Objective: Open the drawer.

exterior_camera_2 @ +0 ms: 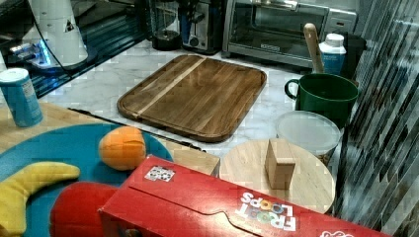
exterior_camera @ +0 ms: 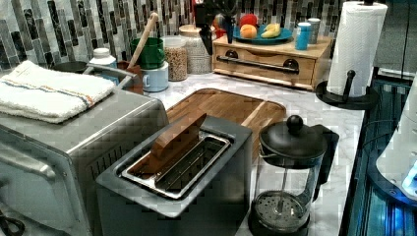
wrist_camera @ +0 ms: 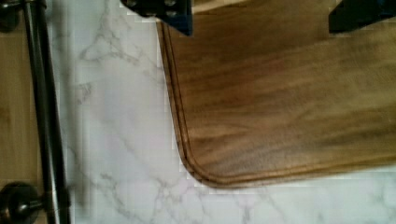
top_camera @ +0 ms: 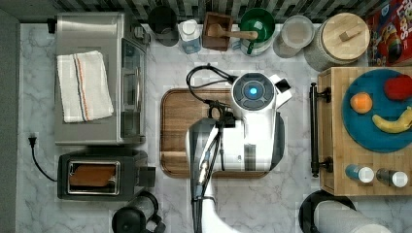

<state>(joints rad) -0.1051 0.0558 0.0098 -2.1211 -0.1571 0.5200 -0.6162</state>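
Because the drawer (exterior_camera: pixel 263 65) sits shut in its bamboo box at the top view's right, its black bar handle (top_camera: pixel 314 129) faces the walnut tray (exterior_camera_2: pixel 195 95) across a strip of marble desk (top_camera: pixel 296 145), free to slide that way. The arm (top_camera: pixel 252 121) hangs over the tray, apart from the handle. Its fingers (wrist_camera: pixel 180 14) stand wide and empty, likely ready to straddle the bar.
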